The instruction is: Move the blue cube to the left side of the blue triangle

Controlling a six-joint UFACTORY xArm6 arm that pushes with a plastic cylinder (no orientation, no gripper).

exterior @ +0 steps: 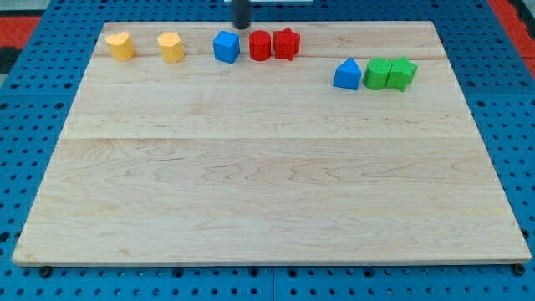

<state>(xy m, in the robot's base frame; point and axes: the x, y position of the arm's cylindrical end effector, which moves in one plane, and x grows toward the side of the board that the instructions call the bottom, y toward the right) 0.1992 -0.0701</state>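
Matte dark tip hovers above-right of glossy blue cube.

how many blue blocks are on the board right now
2: the blue cube in the top row, just left of the red blocks and near my tip, and the blue triangle further right, beside the green blocks. None appear hidden.

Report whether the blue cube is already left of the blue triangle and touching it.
Left of it, not touching: the blue cube sits beside the red blocks, apart from the blue triangle. My tip is just behind it, to the right.
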